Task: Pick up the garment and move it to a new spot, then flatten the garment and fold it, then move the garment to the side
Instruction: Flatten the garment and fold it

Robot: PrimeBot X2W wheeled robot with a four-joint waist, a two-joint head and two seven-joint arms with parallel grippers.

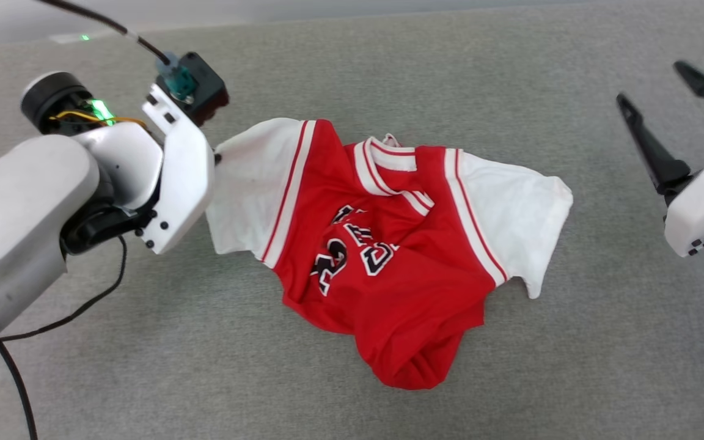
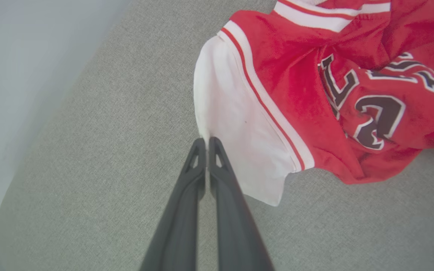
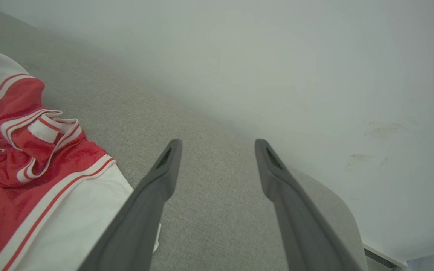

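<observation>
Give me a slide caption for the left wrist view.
Left tool shut on the white sleeve edge of the crumpled red garment.

Grey fabric surface [image 1: 388, 73] with rounded corners

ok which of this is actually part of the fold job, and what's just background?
Job:
garment, crumpled, print facing up
left gripper, shut on the edge of its white sleeve
right gripper, open, apart from the garment

Not the job:
grey fabric surface that the garment lies on
pale area beyond that surface's edge
</observation>
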